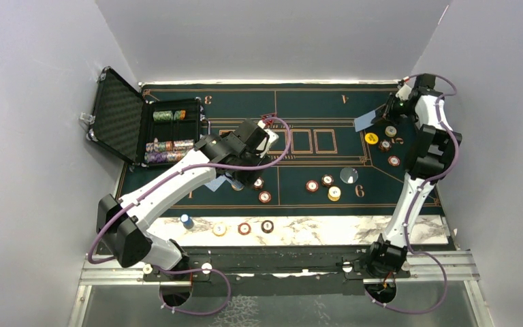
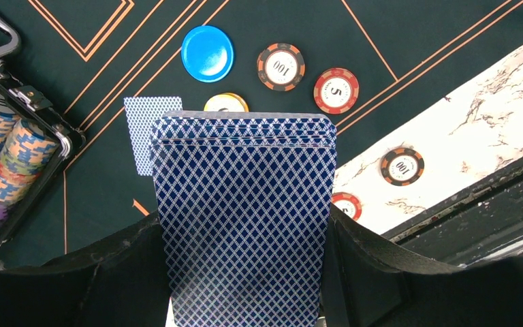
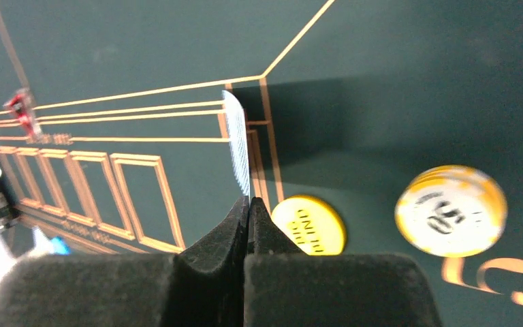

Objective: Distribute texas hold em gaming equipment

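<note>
My left gripper point(image 2: 245, 238) is shut on a deck of blue-backed playing cards point(image 2: 245, 204), held above the green mat point(image 2: 395, 41). Under it lie a single card point(image 2: 141, 133), a blue disc point(image 2: 207, 53), a yellow chip point(image 2: 226, 103) and two red-brown chips point(image 2: 280, 66). My right gripper point(image 3: 248, 204) is shut on one card point(image 3: 237, 146), seen edge-on, at the far right of the mat point(image 1: 364, 122). Below it lie a yellow disc point(image 3: 310, 225) and a yellow chip point(image 3: 451, 210). A small red marker point(image 3: 20, 109) stands farther off.
An open black case point(image 1: 119, 112) with chip stacks sits at the far left. Several chips point(image 1: 312, 186) and a clear disc point(image 1: 349, 174) lie mid-mat. More chips point(image 1: 244, 228) and a blue piece point(image 1: 187, 221) rest on the marble strip point(image 1: 313, 231) in front. Grey walls enclose the table.
</note>
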### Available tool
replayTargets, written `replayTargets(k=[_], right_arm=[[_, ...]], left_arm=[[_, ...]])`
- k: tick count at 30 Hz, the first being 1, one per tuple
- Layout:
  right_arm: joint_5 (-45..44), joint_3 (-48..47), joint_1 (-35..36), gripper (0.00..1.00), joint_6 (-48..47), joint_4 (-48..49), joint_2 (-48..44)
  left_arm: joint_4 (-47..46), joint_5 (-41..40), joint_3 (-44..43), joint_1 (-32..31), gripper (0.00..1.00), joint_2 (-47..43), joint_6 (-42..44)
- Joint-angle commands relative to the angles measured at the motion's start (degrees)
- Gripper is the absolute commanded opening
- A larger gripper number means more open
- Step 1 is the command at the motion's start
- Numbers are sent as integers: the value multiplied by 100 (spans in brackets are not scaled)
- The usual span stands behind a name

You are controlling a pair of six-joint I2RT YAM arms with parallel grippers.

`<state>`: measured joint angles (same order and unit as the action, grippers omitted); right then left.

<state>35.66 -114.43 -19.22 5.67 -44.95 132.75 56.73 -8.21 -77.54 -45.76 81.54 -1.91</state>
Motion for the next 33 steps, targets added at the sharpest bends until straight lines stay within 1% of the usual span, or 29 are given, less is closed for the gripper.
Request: replayTargets(k=[1,4,8,9,10,12,13,14,16,19,20,22,25,28,31,33], right_arm=[[-1186,-699,-55,1,-532,-623,455],[-1339,-794,-98,1,-554,-386,637],[-1440,-1307,-104,8,-513,-403,1091],[-1481,-1369,-115,13,-513,-415,1133],[-1529,-1379,-117,22,-516,-399,1101],[-1609,-1392,-118,45,-509,-285,991],[-1647,-1485,-125,54,-430,-270,948],[-1653,-1644,-125,60,-339,-332,920],[-1795,-1879,-109,64,-146,-517,704],[-2210,-1515,47,71,42,-655,-133],[-2078,-1163,77,73,160,-588,-472],[-1477,-307,90,76,418,-385,-1107],[-321,939,406,77,801,-10,-1795],[1030,2076,1246,80,1076,573,-2241],[2166,2921,2253,83,1545,1423,-2522],[2659,3635,2818,84,2347,2590,-2844]], left_arm=[[-19,-207,-24,14,0,32,-110],[-11,-252,-23,14,0,44,-160],[75,-267,-67,15,0,98,-239],[112,-275,-92,14,0,110,-239],[132,-290,-97,14,0,120,-239],[137,-311,-91,19,0,126,-239],[137,-302,-76,15,0,121,-241],[137,-278,-62,14,0,129,-225],[138,-250,-37,19,0,137,-179],[145,-138,-25,14,0,164,-46],[148,-95,-23,14,0,175,-8],[151,1,-23,14,0,193,89],[168,96,-50,8,0,246,200],[127,214,-70,-12,0,268,362],[-3,509,-80,-49,0,252,570],[-162,738,-32,-60,0,184,639]])
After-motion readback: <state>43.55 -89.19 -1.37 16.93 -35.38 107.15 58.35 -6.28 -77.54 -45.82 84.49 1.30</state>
